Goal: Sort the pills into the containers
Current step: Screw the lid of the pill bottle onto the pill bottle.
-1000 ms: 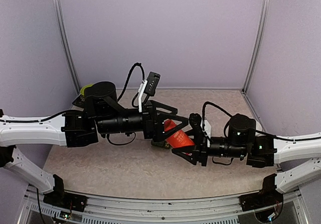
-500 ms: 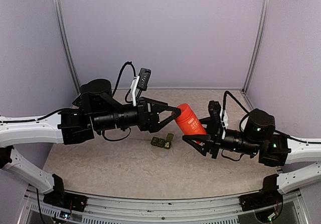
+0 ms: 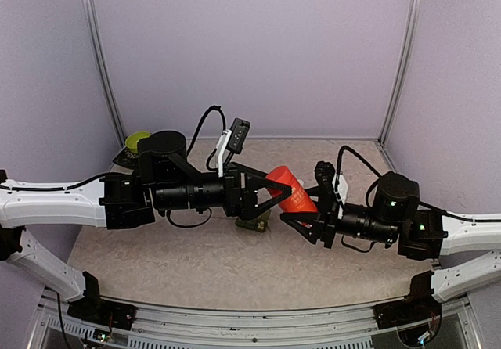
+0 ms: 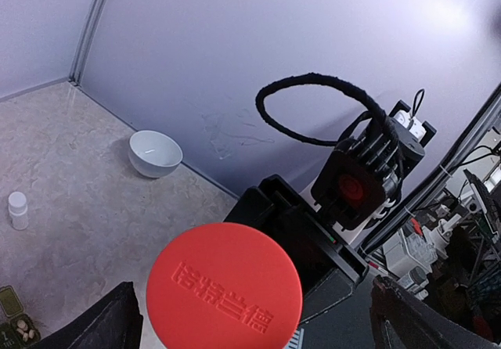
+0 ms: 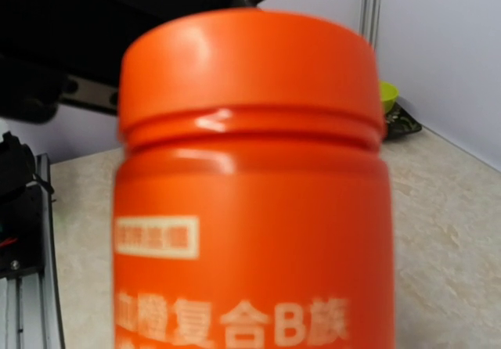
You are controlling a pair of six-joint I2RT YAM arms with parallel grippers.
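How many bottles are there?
2. The red bottle is held up in the right fingers, mid-scene. A tiny white bottle stands on the table, at the left wrist view's left edge. Others could be hidden.

I read this as robot lab test cell: plain lilac wall panels [image 3: 250,52], aluminium frame posts [image 3: 404,59], stone-pattern tabletop [image 3: 156,263], equipment clutter [image 4: 463,239] outside enclosure.

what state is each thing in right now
red bottle, capped, tilted, held off the table
right gripper, fingers shut on the red bottle
left gripper, fingers open, either side of the cap
containers, on the table, one compartment seems open
white bowl, upright
tiny white bottle, upright, cap on
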